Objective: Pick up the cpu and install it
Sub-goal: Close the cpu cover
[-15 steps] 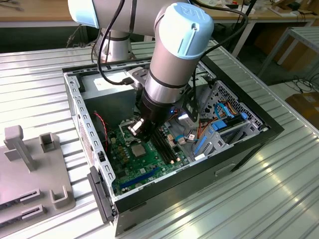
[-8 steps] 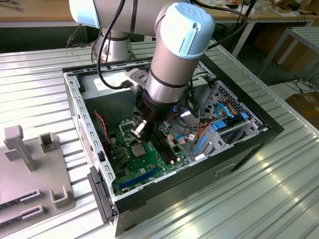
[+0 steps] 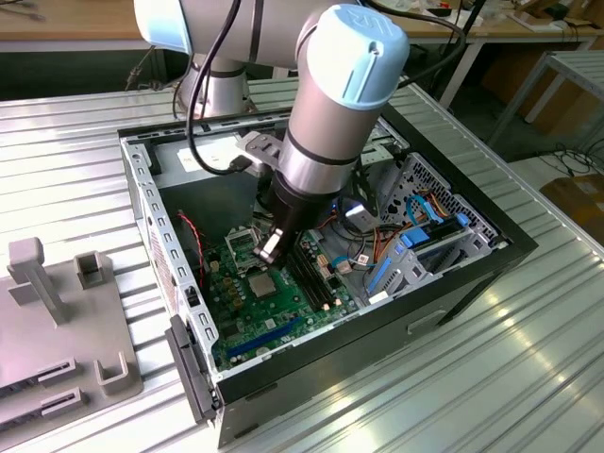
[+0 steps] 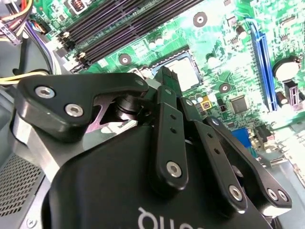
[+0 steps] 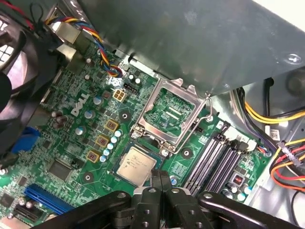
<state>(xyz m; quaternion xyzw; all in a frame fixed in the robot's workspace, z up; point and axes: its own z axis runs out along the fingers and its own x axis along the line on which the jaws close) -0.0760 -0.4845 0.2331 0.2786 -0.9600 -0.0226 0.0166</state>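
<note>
The cpu (image 5: 137, 164) has a dull, smooth silver-grey metal face. The socket frame (image 5: 169, 114) is bright, shiny metal. The circuit board (image 5: 62, 143) is glossy green. The gripper (image 5: 160, 176) looks matt black. The table (image 3: 491, 377) is ribbed, gleaming metal.

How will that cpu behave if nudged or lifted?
The cpu looks thin, flat and rigid, so probably light and unlikely to roll. Its smooth metal face may be slippery, and lying flush on the motherboard leaves little edge to grip.
</note>
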